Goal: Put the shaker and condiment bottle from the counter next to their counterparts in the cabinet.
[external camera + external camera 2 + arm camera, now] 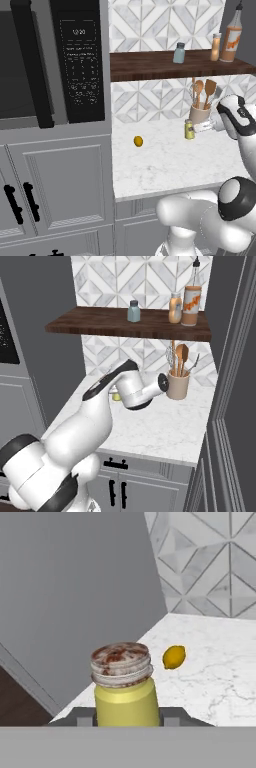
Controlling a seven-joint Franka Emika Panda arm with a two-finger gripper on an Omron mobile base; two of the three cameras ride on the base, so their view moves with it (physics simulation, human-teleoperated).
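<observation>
Three items on shelf: condiment bottle just beside tall bottle, right end; blue-grey shaker mid-board.
Left base: shaker held above counter, left of utensil crock; gripper at its side; open marble twd lemon.
Right base: cabinet board overhangs arm; shaker mostly hidden.
Hand: fingers grip shaker base.

The shaker is yellow-green with a mottled brown cap; the counter is white grey-veined marble; the lemon is yellow.
</observation>
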